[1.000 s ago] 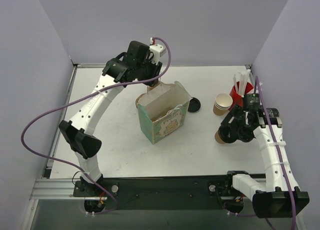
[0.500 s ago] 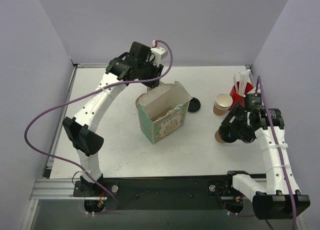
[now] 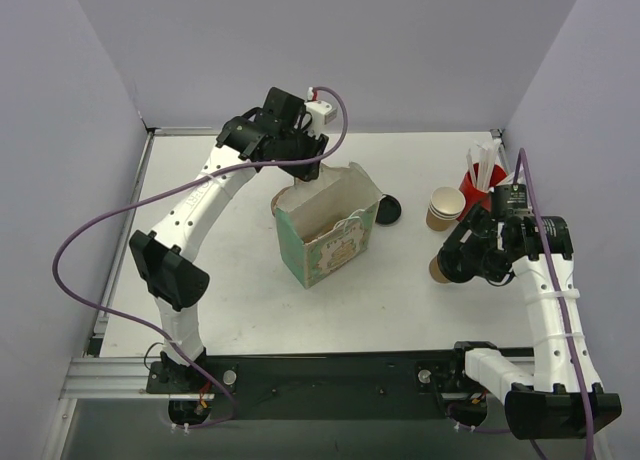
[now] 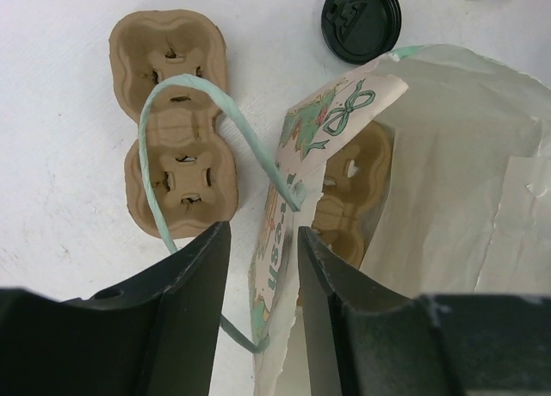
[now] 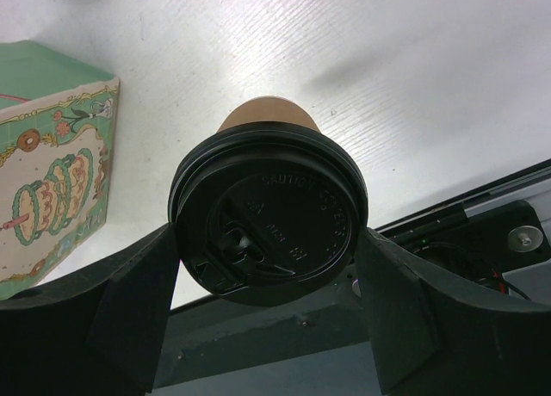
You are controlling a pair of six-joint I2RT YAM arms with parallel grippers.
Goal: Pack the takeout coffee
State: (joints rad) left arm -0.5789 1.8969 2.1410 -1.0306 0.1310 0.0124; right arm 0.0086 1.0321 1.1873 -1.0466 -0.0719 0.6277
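The takeout coffee (image 5: 269,228), a brown paper cup under a black lid, is clamped at the lid between my right gripper's fingers (image 5: 269,241). In the top view the cup (image 3: 441,270) hangs at the table's right side, right of the green paper bag (image 3: 325,230). My left gripper (image 4: 263,232) stands open over the bag's back wall (image 4: 284,207), one finger on each side, with gaps showing. A pulp cup carrier (image 4: 353,198) lies inside the bag.
A second pulp carrier (image 4: 176,146) lies on the table behind the bag, under the bag's teal handle loop (image 4: 185,95). A loose black lid (image 3: 388,212) sits right of the bag. Stacked brown cups (image 3: 444,208) and a red cup of white sticks (image 3: 478,185) stand at the back right.
The left wrist has moved slightly lower over the bag's back wall, and its jaws stand a touch wider. The right gripper and the cup have barely moved.
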